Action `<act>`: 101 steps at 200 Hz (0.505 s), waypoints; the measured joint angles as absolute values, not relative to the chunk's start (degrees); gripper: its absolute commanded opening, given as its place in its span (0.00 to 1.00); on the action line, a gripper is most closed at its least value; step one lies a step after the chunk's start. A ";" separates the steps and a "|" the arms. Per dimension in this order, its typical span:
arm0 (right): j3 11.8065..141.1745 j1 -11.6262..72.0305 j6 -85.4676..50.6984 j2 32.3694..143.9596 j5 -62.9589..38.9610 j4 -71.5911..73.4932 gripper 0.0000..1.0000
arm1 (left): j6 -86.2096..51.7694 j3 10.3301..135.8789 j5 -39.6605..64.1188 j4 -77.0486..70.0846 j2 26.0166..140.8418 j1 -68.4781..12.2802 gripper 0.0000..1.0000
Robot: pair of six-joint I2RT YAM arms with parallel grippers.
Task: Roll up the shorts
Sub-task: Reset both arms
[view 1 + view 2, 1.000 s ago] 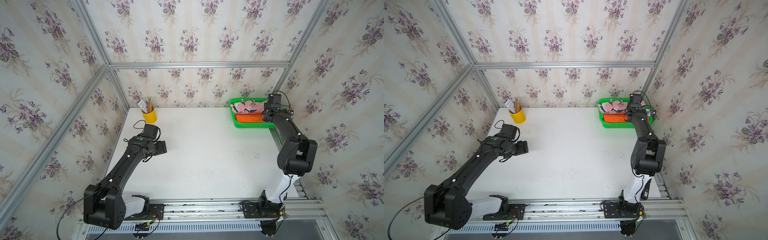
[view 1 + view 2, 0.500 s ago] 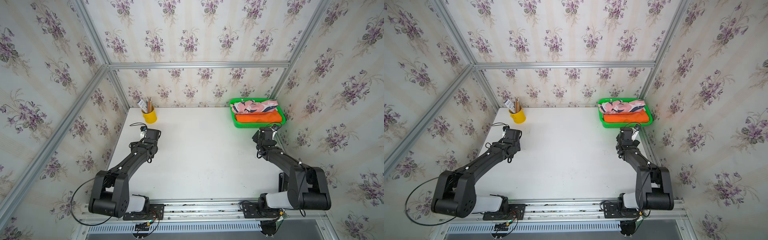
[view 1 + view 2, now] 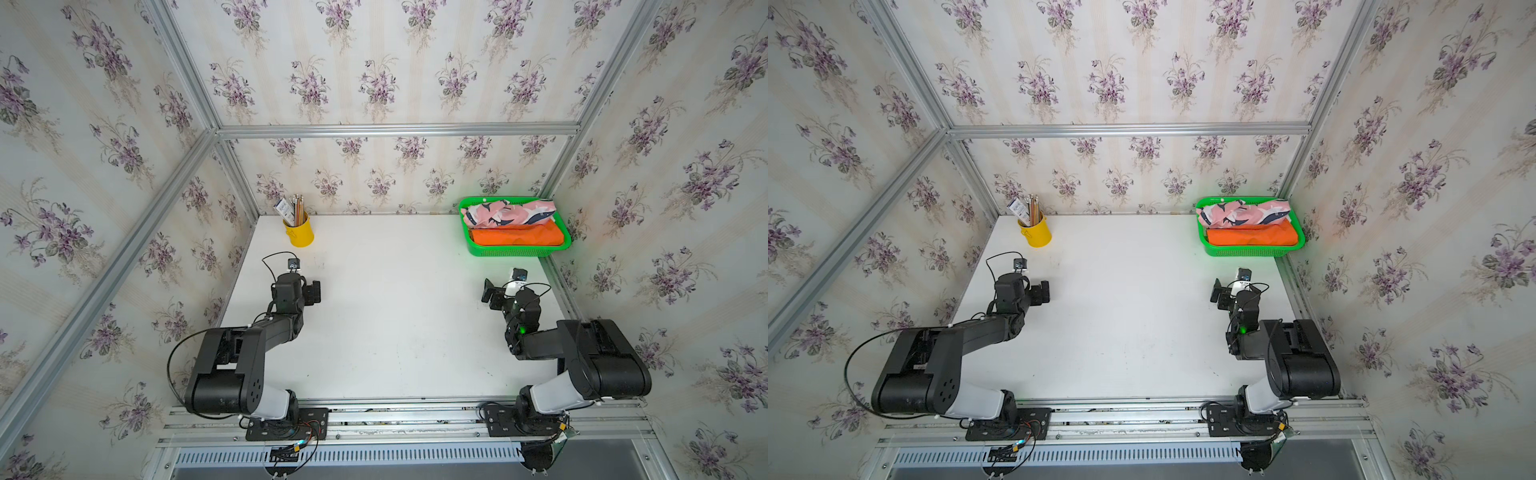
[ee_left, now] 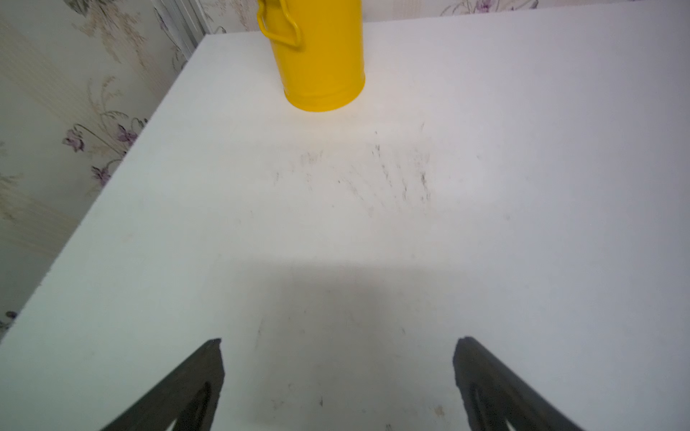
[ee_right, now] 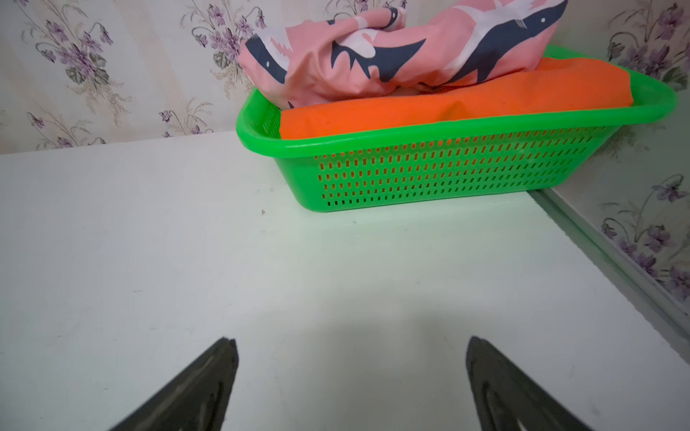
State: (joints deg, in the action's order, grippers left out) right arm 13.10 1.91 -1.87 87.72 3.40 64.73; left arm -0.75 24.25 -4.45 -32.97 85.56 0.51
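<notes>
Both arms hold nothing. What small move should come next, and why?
Probably just fold back to rest: the pink whale-print shorts and orange shorts already look rolled in the green basket, and the left tool and right tool are open, empty.

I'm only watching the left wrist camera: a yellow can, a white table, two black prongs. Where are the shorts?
Observer: In a green basket at the far right corner of the table: pink whale-print shorts and orange shorts.
Operator: Is the other arm holding any?
Observer: No. The right gripper is open and empty, short of the basket.
Operator: What's inside my yellow can?
Observer: Pencils stand in the yellow can.
</notes>
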 measured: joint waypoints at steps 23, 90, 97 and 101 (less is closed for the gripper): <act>13.13 1.91 -0.97 87.77 1.87 68.10 1.00 | -0.12 24.56 -3.86 -37.26 85.71 -0.32 0.99; 13.30 1.91 -0.21 87.85 0.62 69.56 1.00 | 1.13 24.62 -4.12 -39.88 85.73 -1.32 0.99; 13.43 1.91 -0.21 87.99 0.62 69.58 1.00 | 1.17 24.62 -4.14 -39.90 85.73 -1.32 0.99; 13.47 1.91 -0.21 88.03 0.62 69.58 1.00 | 1.26 24.62 -4.14 -39.90 85.73 -1.32 0.99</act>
State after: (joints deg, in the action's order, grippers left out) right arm 13.47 1.91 -0.21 88.03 0.62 69.58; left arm 1.26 24.62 -4.14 -39.90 85.73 -1.32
